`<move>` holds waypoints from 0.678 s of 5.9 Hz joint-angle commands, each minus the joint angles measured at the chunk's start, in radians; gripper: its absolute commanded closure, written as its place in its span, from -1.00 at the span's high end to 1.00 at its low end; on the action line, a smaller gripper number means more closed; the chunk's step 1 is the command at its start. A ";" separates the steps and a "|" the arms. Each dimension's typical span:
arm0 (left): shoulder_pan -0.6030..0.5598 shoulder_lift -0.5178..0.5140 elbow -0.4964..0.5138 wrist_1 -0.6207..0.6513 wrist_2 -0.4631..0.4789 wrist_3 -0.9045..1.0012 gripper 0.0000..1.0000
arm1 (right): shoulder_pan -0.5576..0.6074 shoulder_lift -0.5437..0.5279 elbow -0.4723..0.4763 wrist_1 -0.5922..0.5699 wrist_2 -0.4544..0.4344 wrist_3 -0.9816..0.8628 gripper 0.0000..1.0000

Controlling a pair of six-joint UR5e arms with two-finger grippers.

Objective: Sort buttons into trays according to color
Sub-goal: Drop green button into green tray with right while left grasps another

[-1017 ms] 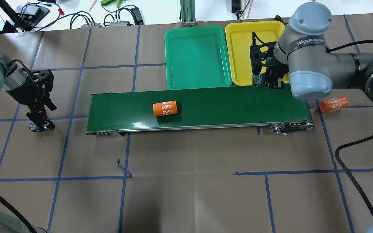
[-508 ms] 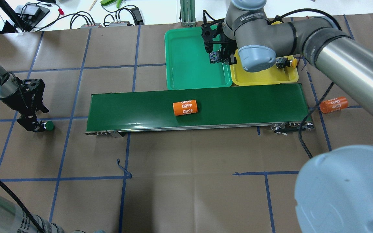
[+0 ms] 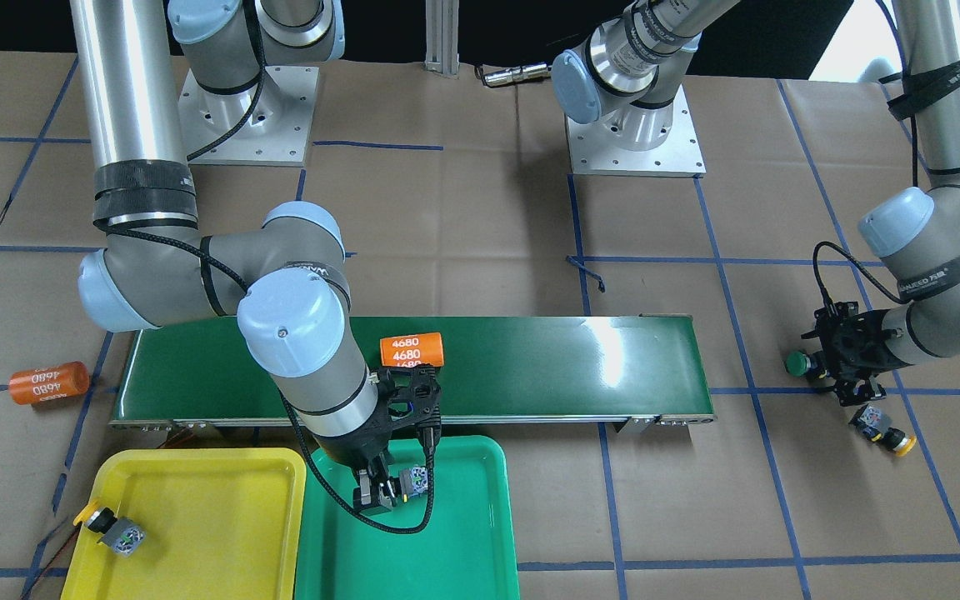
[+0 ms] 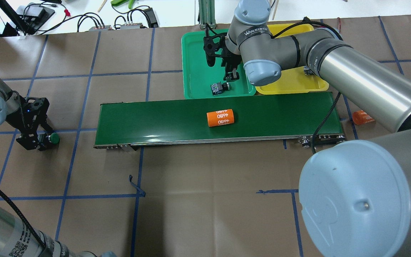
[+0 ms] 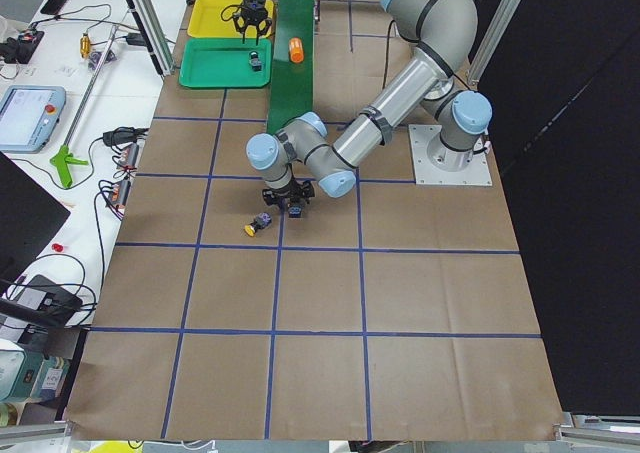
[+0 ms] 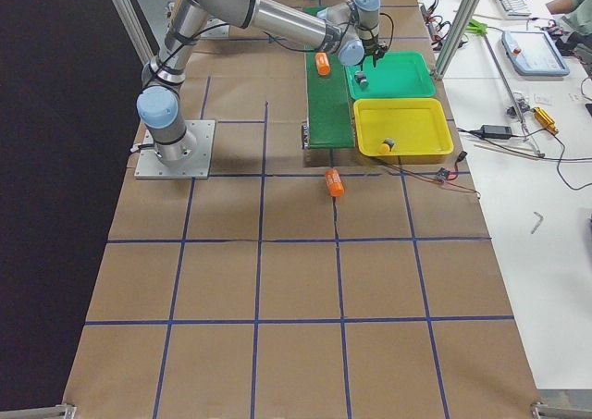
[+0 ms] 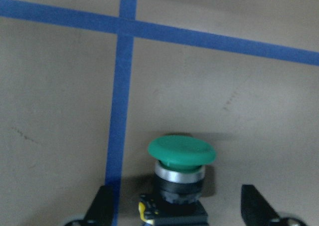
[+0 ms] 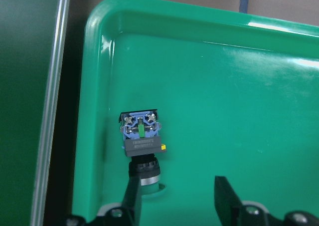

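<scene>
Front and left-end views show a yellow button (image 3: 884, 429) loose on the table (image 3: 480, 250) near the left gripper (image 7: 177, 208); the overhead view does not. Left jaws stand apart astride a green button (image 7: 182, 153), not clamping it. Right gripper (image 8: 177, 186), jaws apart, hangs above a third button (image 8: 142, 136) lying in the green tray (image 8: 239, 86). Fourth button (image 3: 113, 529) lies in the yellow tray (image 3: 197, 500). Count: four buttons, two trays, two orange cylinders (image 3: 412, 350)
</scene>
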 commanded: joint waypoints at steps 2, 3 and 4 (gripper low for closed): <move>0.011 0.012 -0.003 0.066 -0.006 0.028 -1.00 | -0.019 -0.124 -0.038 0.192 -0.013 0.002 1.00; -0.008 0.036 0.001 0.057 -0.016 0.023 -1.00 | -0.025 -0.198 -0.035 0.354 -0.103 0.004 1.00; -0.060 0.095 0.007 -0.037 -0.019 0.002 -1.00 | -0.057 -0.265 -0.032 0.523 -0.134 0.007 1.00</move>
